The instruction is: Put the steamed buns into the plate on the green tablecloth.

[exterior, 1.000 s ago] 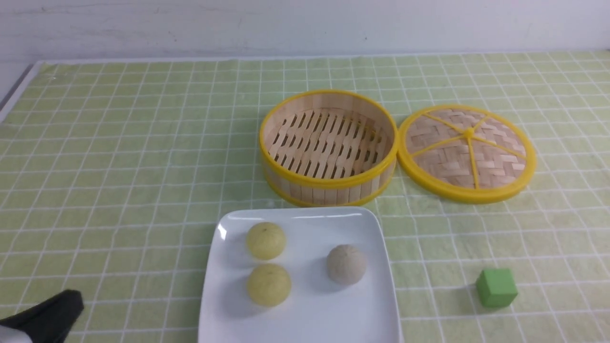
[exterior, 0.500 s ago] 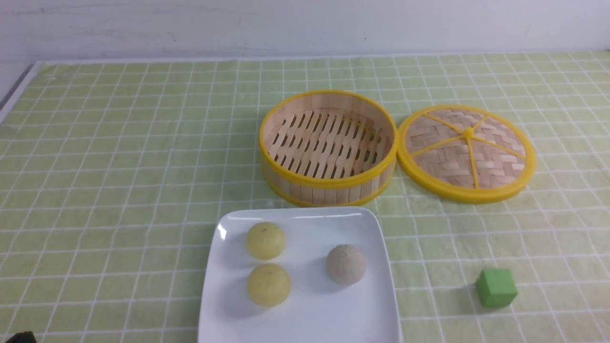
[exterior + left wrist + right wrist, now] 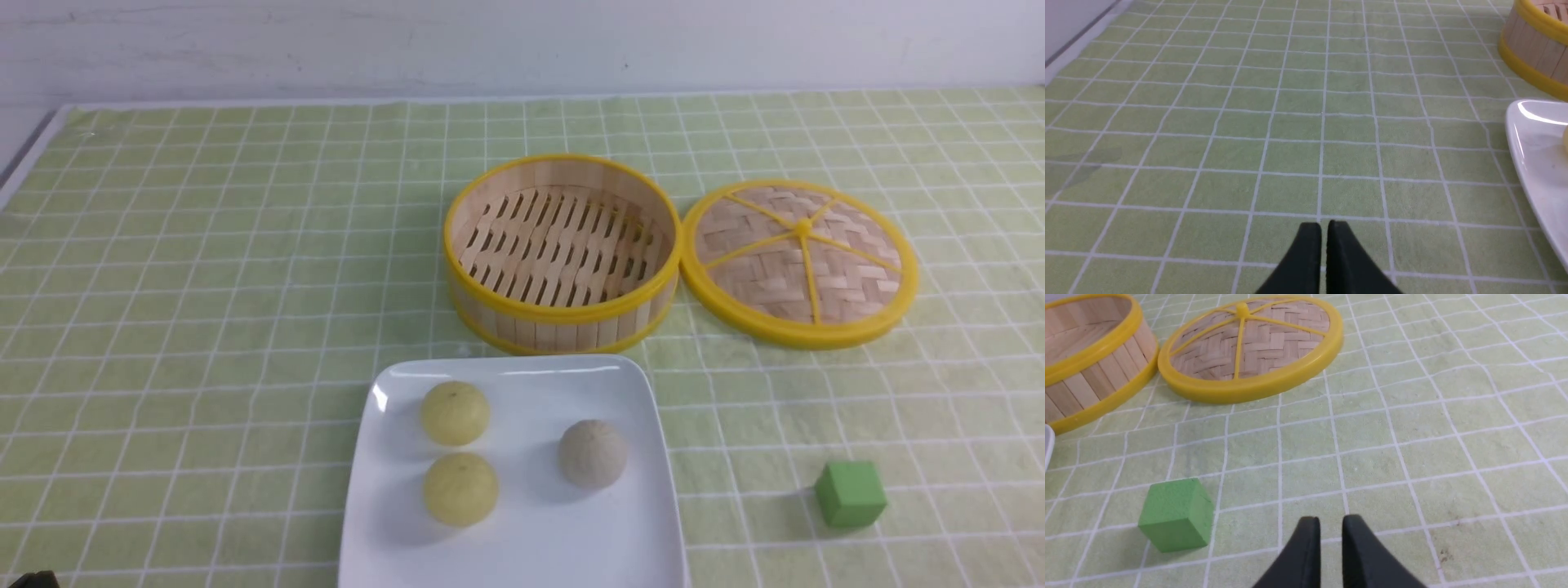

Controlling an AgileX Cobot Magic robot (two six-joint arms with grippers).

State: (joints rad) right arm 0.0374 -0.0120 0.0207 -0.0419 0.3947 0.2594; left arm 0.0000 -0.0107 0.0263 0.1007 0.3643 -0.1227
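- i am counting three steamed buns, and all three are resting on the plate (image 3: 563, 531), whose near edge is running out of my front view.
- one pale yellow bun (image 3: 455, 412) is sitting toward 11 o'clock on the part of the plate i am seeing; the other pale yellow bun (image 3: 460, 489) is lying just at its 6 o'clock side.
- one greyish-beige bun (image 3: 593, 453) is resting toward 2 o'clock, apart from the yellow pair.
- i am seeing one plate, lying on one green tablecloth (image 3: 204, 286).
- i am looking at one steamer (image 3: 563, 245) at the plate's 12 o'clock, its slatted floor showing bare.
- one woven lid (image 3: 804, 261) is lying flat right beside the steamer, at its 3 o'clock.
- one green cube (image 3: 851, 494) is sitting at the plate's 3 o'clock, apart from it.
- i am running two grippers. at my left gripper (image 3: 1326, 224) the fingertips are standing a narrow slit apart, with cloth showing between them; they are holding nothing.
- at my right gripper (image 3: 1331, 519) the fingers are standing a little wider, partly open, and they are also holding nothing.
- both pairs of fingertips are showing over bare cloth; i am not able to tell how high they are hanging.
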